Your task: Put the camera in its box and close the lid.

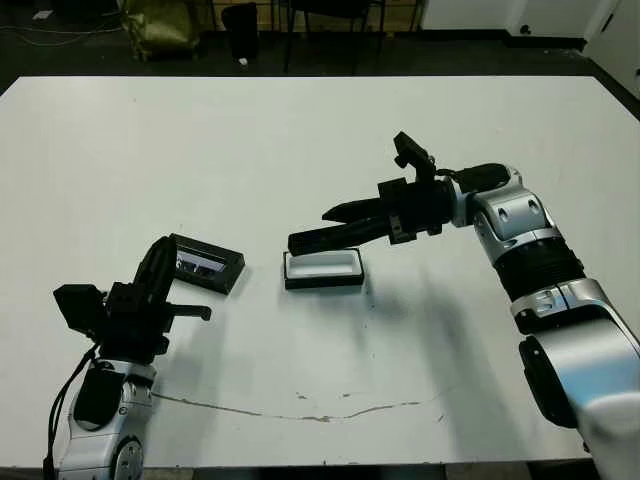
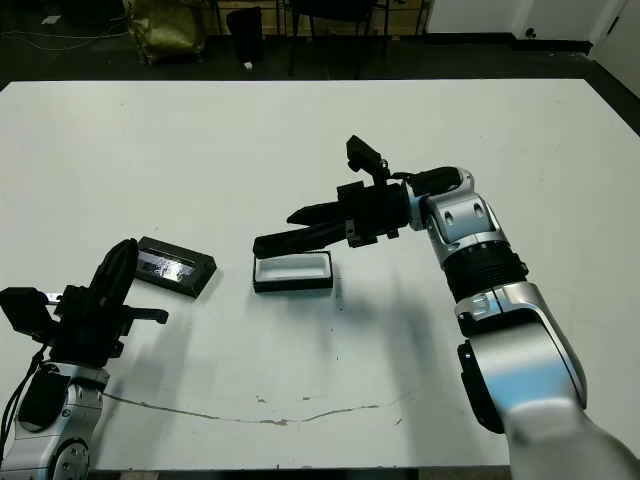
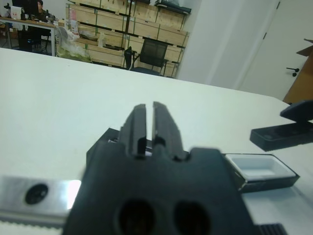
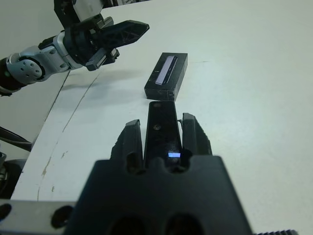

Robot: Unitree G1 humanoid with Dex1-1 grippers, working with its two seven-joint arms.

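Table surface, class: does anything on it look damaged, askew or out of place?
Yes. A thin dark crack-like line runs across the white table near its front edge. The lid lies askew, angled left of the box, which sits open. The camera is gripped in the right gripper, above the box.

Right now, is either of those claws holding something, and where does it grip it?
The right gripper holds the camera, its fingers clamping the bar's long sides, one end sticking out forward. The left gripper holds nothing.

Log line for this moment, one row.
right gripper: shut on camera, above box | box: open | lid: on table, left | left gripper: shut, idle
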